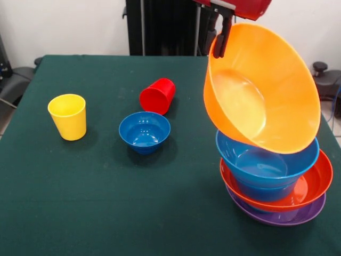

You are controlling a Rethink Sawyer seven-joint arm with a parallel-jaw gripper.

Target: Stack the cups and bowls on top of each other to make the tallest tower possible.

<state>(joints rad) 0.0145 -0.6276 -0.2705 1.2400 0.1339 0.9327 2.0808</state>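
My gripper [218,50] comes down from the top and is shut on the far rim of the huge orange bowl [261,88]. It holds the bowl steeply tilted, opening toward the camera. The bowl's lower edge hangs over the tower at the right; I cannot tell if they touch. The tower has a purple bowl [282,217] lowest, a red-orange bowl [315,181] on it, and a blue bowl above. A small blue bowl [144,130] stands alone mid-table. A red cup [157,96] lies on its side behind it. A yellow cup [67,116] stands upright at the left. The pinkish-red cup is out of view.
The green table [106,213] reaches the picture's bottom; its far edge runs below the black pedestal [160,26]. The tower stands close to the table's right edge. Dark gear stands off the table at both sides.
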